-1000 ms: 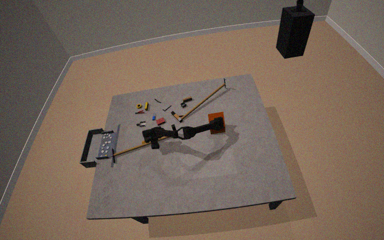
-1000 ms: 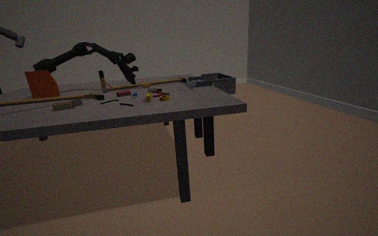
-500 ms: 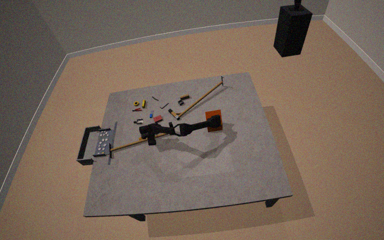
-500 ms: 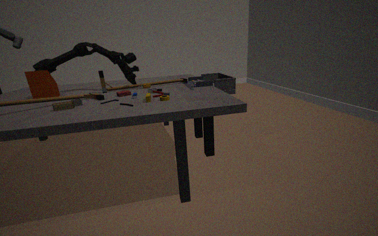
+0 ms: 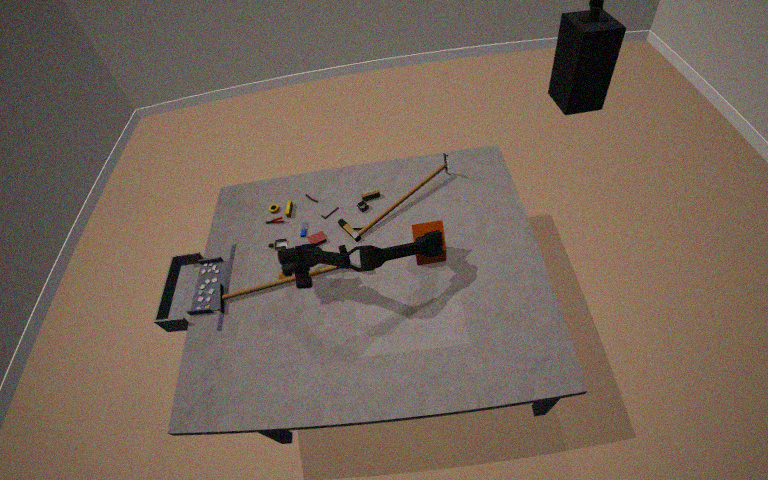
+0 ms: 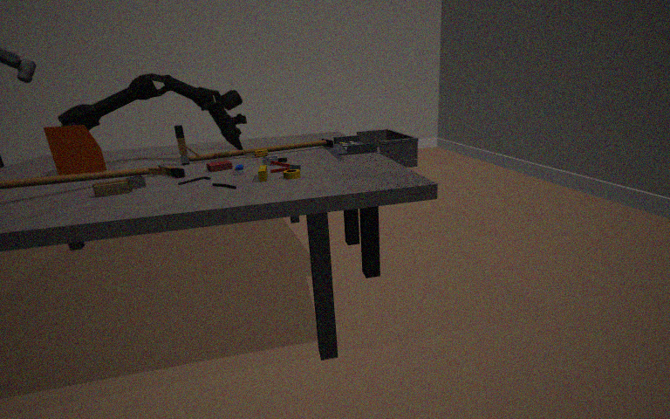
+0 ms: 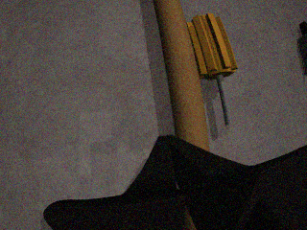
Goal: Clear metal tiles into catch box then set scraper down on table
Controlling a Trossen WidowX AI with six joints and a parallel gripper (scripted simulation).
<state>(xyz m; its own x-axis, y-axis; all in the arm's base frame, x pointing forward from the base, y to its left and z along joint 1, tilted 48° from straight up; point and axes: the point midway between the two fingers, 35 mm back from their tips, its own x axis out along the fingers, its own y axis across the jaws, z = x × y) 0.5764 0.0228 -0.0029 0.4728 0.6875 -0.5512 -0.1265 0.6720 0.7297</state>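
Note:
The long scraper [image 5: 254, 288] [image 6: 286, 147] [image 7: 184, 91] lies on the table with its dark head at the near edge of the steel bench plate [image 5: 217, 283]. Its upright grip post [image 6: 181, 145] stands at the other end of the wooden handle. Several small pale metal tiles [image 5: 211, 280] are spread over the plate. The catch box [image 5: 167, 291] [image 6: 402, 150] is at the plate's far end; I make out no tiles in it. My gripper [image 6: 240, 147] [image 7: 165, 142] is shut and empty, pointing down close beside the handle, away from the post. Whether it touches the handle I cannot tell.
A yellow screwdriver [image 7: 212, 47] [image 6: 261, 153] lies right beside the handle. A red block [image 5: 317, 237] [image 6: 219, 166], yellow tape [image 5: 274, 208] [image 6: 291, 174] and other small tools lie to one side. A second long-handled tool [image 5: 403, 198] lies beyond them.

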